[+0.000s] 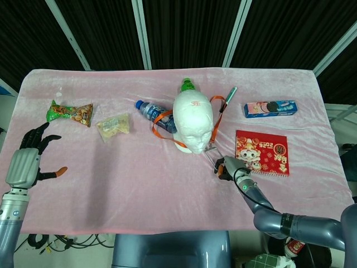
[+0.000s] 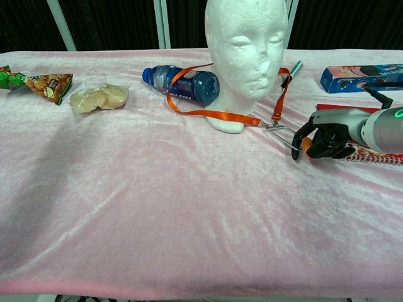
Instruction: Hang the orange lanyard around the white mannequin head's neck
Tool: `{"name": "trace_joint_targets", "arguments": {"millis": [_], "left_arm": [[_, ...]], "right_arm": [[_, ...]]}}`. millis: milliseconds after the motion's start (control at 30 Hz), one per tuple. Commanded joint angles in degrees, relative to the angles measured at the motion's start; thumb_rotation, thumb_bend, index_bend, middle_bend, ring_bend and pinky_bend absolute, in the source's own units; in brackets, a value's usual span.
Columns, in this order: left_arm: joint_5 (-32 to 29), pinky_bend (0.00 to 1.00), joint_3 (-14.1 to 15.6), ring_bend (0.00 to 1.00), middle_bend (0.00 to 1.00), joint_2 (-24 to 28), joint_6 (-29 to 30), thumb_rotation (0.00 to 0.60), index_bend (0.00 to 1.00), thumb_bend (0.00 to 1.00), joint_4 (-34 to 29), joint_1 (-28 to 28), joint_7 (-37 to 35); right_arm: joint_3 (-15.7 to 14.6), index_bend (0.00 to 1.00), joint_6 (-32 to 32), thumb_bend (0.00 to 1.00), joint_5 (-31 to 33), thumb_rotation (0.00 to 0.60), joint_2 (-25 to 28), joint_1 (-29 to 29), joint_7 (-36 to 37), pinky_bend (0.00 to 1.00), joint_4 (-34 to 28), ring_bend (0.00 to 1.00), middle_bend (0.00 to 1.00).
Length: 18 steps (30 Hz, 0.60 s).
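The white mannequin head (image 1: 193,124) (image 2: 247,50) stands upright at mid-table. The orange lanyard (image 1: 163,120) (image 2: 214,114) loops behind the neck, and its strap runs along the front of the base to a metal clip (image 2: 272,126) and wire ring (image 2: 286,141). My right hand (image 1: 227,166) (image 2: 324,139) lies on the cloth just right of the base, fingers curled and pinching the end of that ring. My left hand (image 1: 28,159) hovers at the table's left edge with fingers spread, holding nothing; the chest view does not show it.
A blue bottle (image 2: 181,83) lies left of the head, and a green-capped bottle (image 1: 188,85) stands behind it. A red booklet (image 1: 262,152) is beside my right hand. A cookie box (image 1: 269,108), a pen (image 1: 230,92) and two snack bags (image 1: 70,113) (image 1: 114,124) lie farther off.
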Motion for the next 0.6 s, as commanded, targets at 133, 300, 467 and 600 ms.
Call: {"name": "trace_joint_targets", "arguments": {"millis": [133,300,467,600], "left_arm": [[-0.06,0.0,0.04,0.0,0.02,-0.06,-0.16,0.6,0.26,0.03,0.09,0.09,0.16],[0.14,0.0,0.19,0.0,0.02,-0.15,-0.38,0.6,0.26,0.03,-0.11,0.14,0.44],[0.37,0.0,0.19,0.0,0.02,-0.19,-0.22,0.6,0.26,0.03,-0.29,0.24,0.86],[0.41,0.0,0.12,0.0,0.02,-0.17,-0.12,0.6,0.26,0.03,-0.43,0.34,1.01]], "right_arm": [[-0.32,0.58,0.96,0.99,-1.8,0.6,1.67,-1.0,0.3,1.0,-3.41,1.0,1.0],[-0.77,0.58,2.27,0.99,-4.59,0.6,2.98,-2.18,0.5,1.0,-7.66,1.0,1.0],[-1.38,0.58,4.46,0.99,-7.07,0.6,3.43,-3.2,0.18,1.0,-11.63,1.0,1.0],[-2.05,0.58,6.19,0.99,-8.36,0.6,3.25,-3.79,-0.45,1.0,-14.25,1.0,1.0]]}}
